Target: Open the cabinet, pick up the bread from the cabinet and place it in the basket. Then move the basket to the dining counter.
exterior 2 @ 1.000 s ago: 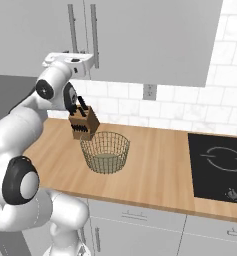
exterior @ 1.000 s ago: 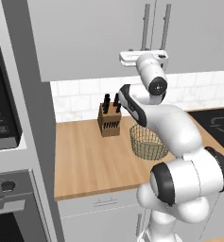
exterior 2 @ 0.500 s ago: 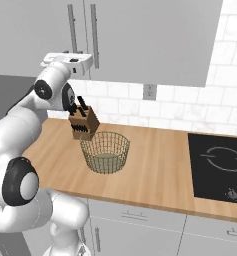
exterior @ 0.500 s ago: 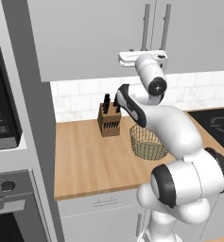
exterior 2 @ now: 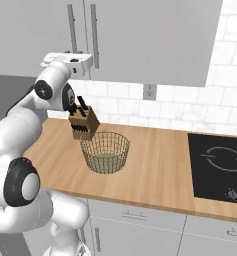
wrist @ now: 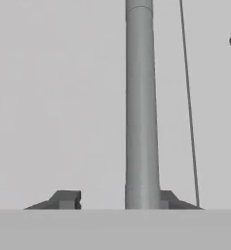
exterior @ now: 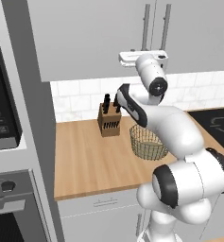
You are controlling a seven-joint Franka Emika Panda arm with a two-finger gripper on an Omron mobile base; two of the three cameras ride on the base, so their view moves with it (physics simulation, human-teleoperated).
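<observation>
A long light-wood counter top [exterior 2: 155, 150] runs beneath a white marbled tile backsplash [exterior 2: 225, 95] fitted with a small grey wall socket [exterior 2: 149, 92]. A black glass hob [exterior 2: 221, 165] is set into it at the right. Pale grey base drawers [exterior 2: 140, 220] sit below; a dark built-in oven stack [exterior: 4, 142] stands at the far left.

Light is even and diffuse in all three rendered views, with no clear source. No visible shadows lie on the counter [exterior: 85, 160] beside the knife block [exterior: 108, 120] or under the basket [exterior 2: 105, 152]. No glare or lens distortion. The hand view is flat grey, low in contrast, slightly soft.
</observation>
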